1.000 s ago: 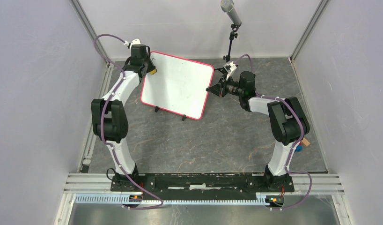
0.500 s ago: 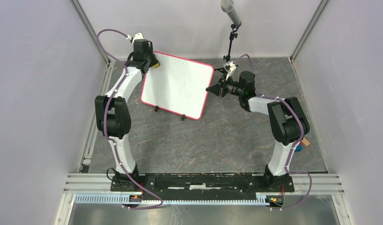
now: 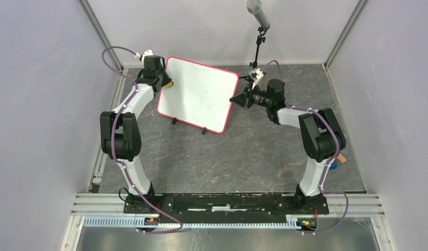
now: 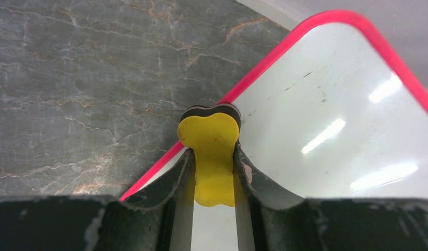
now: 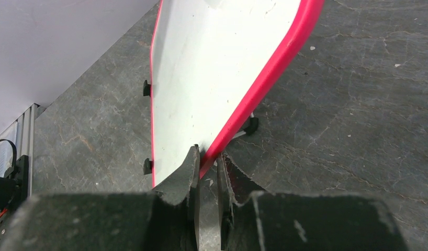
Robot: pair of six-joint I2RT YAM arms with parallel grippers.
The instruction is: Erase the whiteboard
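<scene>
Grey marble-look table (image 3: 254, 157), pale walls (image 3: 44, 104), mic on a stand (image 3: 258, 13) at the back. Whiteboard (image 3: 199, 97) sits far-left of centre, propped w/ its black feet (image 3: 175, 122) on the near edge. It's a rectangle, long axis left to right, and it's turned a bit clockwise, right corner toward the right gripper (image 3: 236, 99). That one's jaws are pinched on the red rim (image 5: 264, 78). Left gripper (image 3: 167, 82) is clamped on a yellow eraser (image 4: 209, 136) at the board's left edge. Vs 0.5 s ago: left gripper has slid from the far-left corner back down the edge; board and right arm unchanged.
</scene>
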